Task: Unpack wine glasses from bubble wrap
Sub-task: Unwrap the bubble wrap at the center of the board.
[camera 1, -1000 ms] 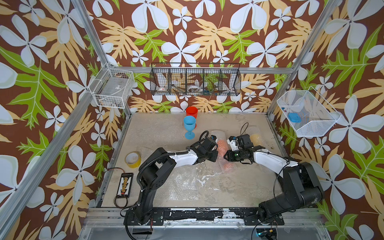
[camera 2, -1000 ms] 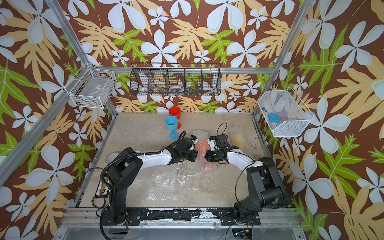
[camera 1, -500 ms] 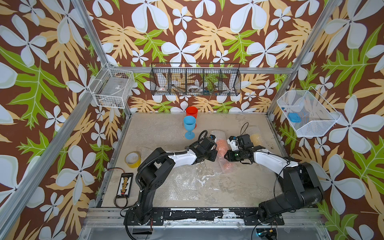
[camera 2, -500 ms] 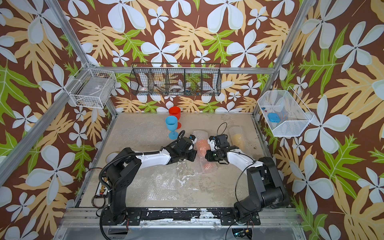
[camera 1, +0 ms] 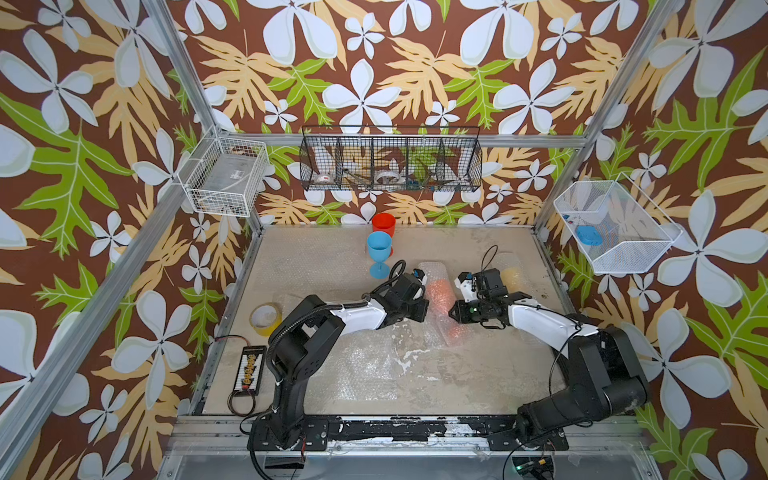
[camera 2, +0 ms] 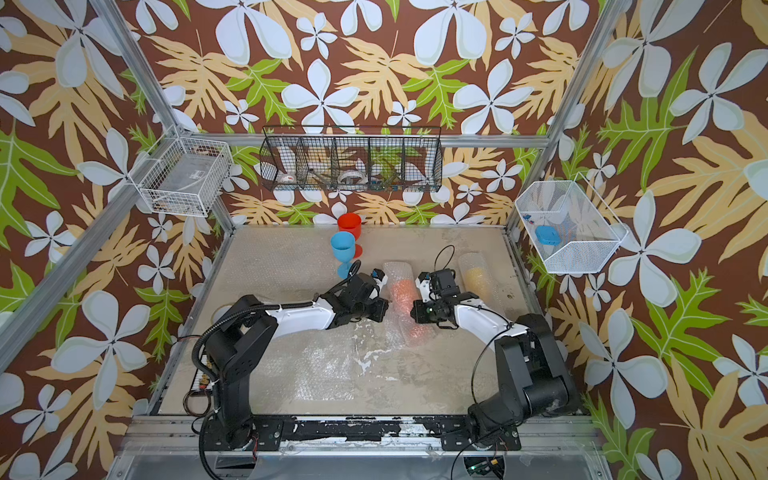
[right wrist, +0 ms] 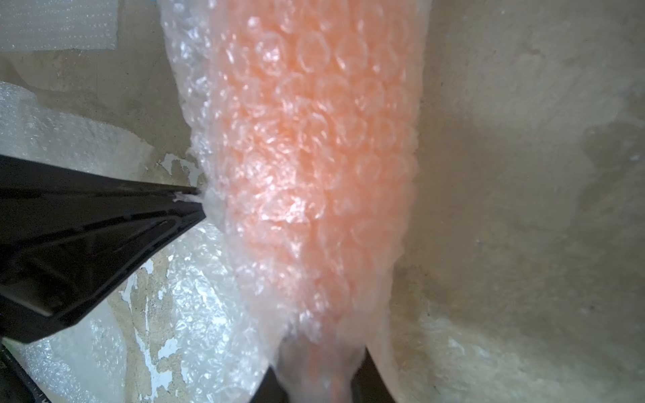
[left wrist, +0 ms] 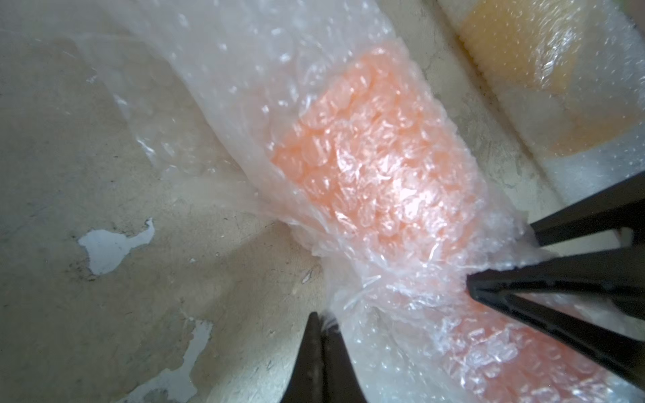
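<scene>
The orange wine glass (camera 1: 438, 291) (camera 2: 402, 291) lies on the table rolled in bubble wrap (left wrist: 401, 272), between both grippers. My left gripper (camera 1: 424, 309) (left wrist: 323, 319) is shut, pinching a thin edge of that wrap. My right gripper (camera 1: 452, 311) (right wrist: 319, 377) is shut across the wrapped stem of the orange glass (right wrist: 314, 139), from the opposite side. The yellow glass (camera 1: 511, 276), also in wrap, lies just to the right. The light blue glass (camera 1: 379, 251) and the red glass (camera 1: 383, 224) stand unwrapped at the back.
Flat bubble wrap sheets (camera 1: 365, 365) lie on the table in front of the arms. A yellowish tape roll (camera 1: 266, 318) and a black device (camera 1: 249, 368) sit at the left edge. Wire baskets (camera 1: 390, 162) (camera 1: 615, 226) hang on the back and right walls.
</scene>
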Motion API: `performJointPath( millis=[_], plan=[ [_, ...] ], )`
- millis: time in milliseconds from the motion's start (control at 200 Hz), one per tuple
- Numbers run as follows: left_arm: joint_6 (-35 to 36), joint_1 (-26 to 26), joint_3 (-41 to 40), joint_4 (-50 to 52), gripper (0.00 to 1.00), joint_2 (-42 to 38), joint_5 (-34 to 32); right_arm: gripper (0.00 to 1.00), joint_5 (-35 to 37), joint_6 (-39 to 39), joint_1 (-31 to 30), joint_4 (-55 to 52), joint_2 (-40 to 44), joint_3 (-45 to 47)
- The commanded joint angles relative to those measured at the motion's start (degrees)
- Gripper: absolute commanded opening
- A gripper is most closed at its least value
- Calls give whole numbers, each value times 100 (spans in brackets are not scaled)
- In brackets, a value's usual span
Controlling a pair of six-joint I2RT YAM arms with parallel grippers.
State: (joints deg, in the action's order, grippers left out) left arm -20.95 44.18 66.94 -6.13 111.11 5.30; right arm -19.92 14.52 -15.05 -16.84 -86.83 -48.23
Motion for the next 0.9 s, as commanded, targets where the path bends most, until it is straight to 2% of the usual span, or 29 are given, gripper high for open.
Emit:
performJointPath(
  millis=[0, 360, 586, 791, 896],
  plan=[
    [-73, -83, -62, -106, 0, -96, -12, 22, 379, -81, 2, -292, 25, 33],
    [-193, -225, -236, -318, 0, -177, 222, 21, 452, -75, 2, -320, 52, 85],
    [-234, -228, -217, -344, 0, -230, 350, 25, 121, 40, 16, -197, 111, 116],
    [-211, -228, -180, -328, 0, -230, 373, 45, 76, 128, 99, -218, 323, 37],
    [-231, -228, -147, -341, 0, -213, 465, 50, 48, 130, 264, -253, 477, -25]
  ],
)
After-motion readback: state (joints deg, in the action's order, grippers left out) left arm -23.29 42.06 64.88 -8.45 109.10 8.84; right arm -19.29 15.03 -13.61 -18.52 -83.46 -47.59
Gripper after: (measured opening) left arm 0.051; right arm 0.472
